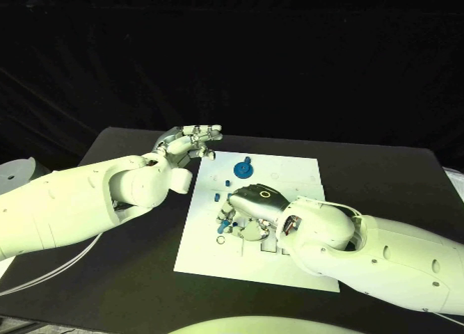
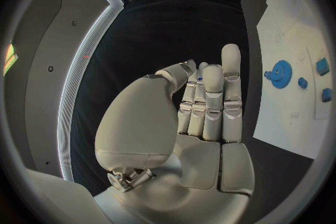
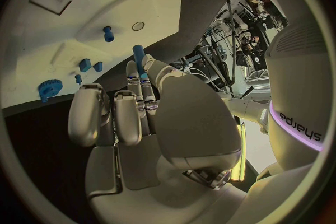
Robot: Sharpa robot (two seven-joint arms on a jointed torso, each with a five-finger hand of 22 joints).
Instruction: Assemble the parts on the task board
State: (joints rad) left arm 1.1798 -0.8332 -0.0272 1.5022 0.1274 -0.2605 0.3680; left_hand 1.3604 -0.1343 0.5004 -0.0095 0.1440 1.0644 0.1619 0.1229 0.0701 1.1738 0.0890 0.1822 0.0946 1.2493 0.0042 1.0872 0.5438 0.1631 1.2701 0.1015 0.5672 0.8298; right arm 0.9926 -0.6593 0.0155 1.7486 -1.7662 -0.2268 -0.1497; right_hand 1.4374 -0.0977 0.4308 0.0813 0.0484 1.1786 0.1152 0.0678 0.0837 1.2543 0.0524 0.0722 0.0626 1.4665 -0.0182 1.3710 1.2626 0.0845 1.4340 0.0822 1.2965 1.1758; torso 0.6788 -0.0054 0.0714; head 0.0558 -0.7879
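The task board lies in the middle of the worktop. A gear part sits on the board's far left area, with smaller parts nearer, along its left side. The right hand is over the board's centre. The left hand is off the board's far left corner.

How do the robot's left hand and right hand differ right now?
The left hand is raised beside the task board near its far left corner, while the right hand is down over the board's middle. The left hand holds nothing, its fingers curled together; the right hand pinches a blue peg at its fingertips. Both are silver hands on white arms.
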